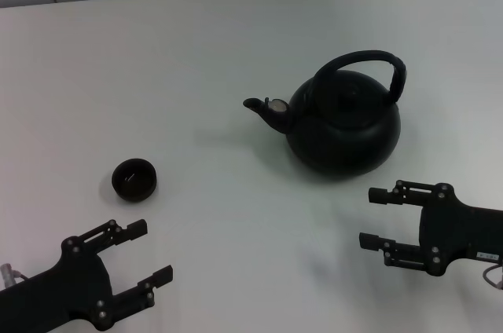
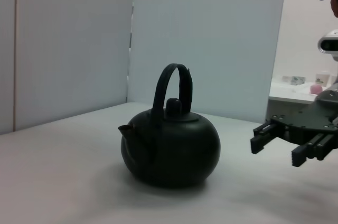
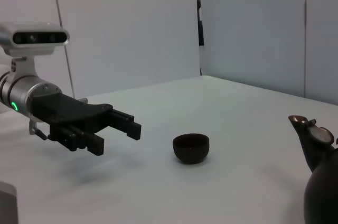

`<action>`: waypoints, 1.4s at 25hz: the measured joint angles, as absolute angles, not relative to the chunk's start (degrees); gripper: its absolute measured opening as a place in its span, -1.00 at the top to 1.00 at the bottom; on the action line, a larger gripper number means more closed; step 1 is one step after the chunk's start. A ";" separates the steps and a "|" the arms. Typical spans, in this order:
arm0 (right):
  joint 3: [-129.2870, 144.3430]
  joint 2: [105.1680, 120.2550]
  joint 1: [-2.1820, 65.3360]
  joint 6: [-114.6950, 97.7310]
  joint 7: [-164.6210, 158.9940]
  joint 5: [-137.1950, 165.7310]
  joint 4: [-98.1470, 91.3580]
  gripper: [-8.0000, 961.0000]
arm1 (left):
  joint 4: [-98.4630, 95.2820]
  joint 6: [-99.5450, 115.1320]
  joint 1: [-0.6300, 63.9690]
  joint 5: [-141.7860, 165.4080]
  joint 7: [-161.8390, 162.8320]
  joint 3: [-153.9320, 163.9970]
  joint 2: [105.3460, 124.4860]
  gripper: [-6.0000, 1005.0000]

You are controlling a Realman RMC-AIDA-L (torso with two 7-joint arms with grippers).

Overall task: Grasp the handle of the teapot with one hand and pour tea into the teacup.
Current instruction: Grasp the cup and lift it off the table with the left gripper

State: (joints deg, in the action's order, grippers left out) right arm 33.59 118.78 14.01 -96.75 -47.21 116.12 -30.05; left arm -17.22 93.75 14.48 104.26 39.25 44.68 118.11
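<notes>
White table (image 1: 196, 42): I hold my right gripper (image 1: 377, 219) part open and left gripper (image 1: 145, 253) open, empty; teapot (image 1: 342, 125) ahead of right, handle (image 1: 369, 62) ungrasped, teacup (image 1: 134, 179) unfilled.

A bare lab-style test cell is showing here: a plain white desk (image 1: 236, 42) is sitting enclosed by blank pale partition panels (image 2: 68, 39), and a side counter (image 2: 296, 93) beyond is carrying small containers.
</notes>
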 joint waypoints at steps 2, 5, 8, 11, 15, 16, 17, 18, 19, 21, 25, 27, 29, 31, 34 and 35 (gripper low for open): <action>33.60 118.79 14.22 -96.51 -47.15 116.16 -30.01 -0.37 | -17.22 93.70 14.50 104.29 39.26 44.70 118.11 -0.42; 33.59 118.85 14.39 -96.22 -46.96 116.40 -30.01 -0.37 | -17.23 93.59 14.65 104.32 39.62 44.73 118.11 -0.42; 33.62 118.87 14.57 -96.00 -46.68 116.69 -29.87 -0.37 | -17.23 93.59 14.70 104.32 39.79 44.74 118.11 -0.42; 33.67 118.88 14.67 -95.92 -46.56 116.79 -29.86 -0.37 | -17.22 93.52 14.74 104.32 39.81 44.74 118.11 -0.43; 33.67 118.90 14.84 -95.88 -46.54 116.80 -29.85 -0.37 | -17.20 93.45 14.74 104.32 39.81 44.74 118.16 -0.43; 33.67 118.90 14.84 -95.88 -46.54 116.80 -29.85 -0.37 | -17.18 93.43 14.74 104.32 39.81 44.74 118.17 -0.43; 33.67 118.90 14.86 -95.88 -46.54 116.80 -29.88 -0.37 | -17.16 93.41 14.73 104.32 39.81 44.74 118.18 -0.43; 33.66 118.90 14.88 -95.88 -46.54 116.81 -29.91 -0.37 | -17.16 93.41 14.73 104.32 39.81 44.74 118.18 -0.43; 33.66 118.90 14.91 -95.88 -46.53 116.81 -29.91 -0.37 | -17.15 93.34 14.72 104.32 39.81 44.74 118.23 -0.43; 33.66 118.89 14.95 -95.87 -46.53 116.81 -29.90 -0.37 | -17.14 93.25 14.71 104.32 39.81 44.74 118.31 -0.43; 33.66 118.90 14.95 -95.40 -46.51 116.81 -29.78 -0.37 | -16.66 93.14 14.68 103.95 39.58 44.31 118.46 -0.43; 33.66 118.90 14.94 -95.36 -46.50 116.81 -29.70 -0.37 | -16.30 93.10 14.67 103.82 39.38 43.60 118.51 -0.43; 33.65 118.90 14.94 -95.35 -46.50 116.81 -29.67 -0.37 | -15.86 92.96 14.68 103.70 39.24 41.92 118.59 -0.44; 33.66 118.92 14.95 -95.35 -46.49 116.81 -29.65 -0.37 | -14.26 91.81 14.97 103.59 38.57 37.54 118.66 -0.44; 33.66 118.98 14.98 -95.35 -46.50 116.81 -29.62 -0.37 | -12.27 89.54 15.57 103.53 36.80 33.13 118.66 -0.44; 33.66 118.98 14.99 -95.35 -46.65 116.80 -29.61 -0.37 | -11.35 87.72 15.77 103.53 35.22 30.73 118.66 -0.44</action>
State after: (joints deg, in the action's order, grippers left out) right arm 33.66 118.98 14.99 -95.35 -46.65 116.80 -29.61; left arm -11.35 87.72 15.77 103.53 35.22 30.73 118.66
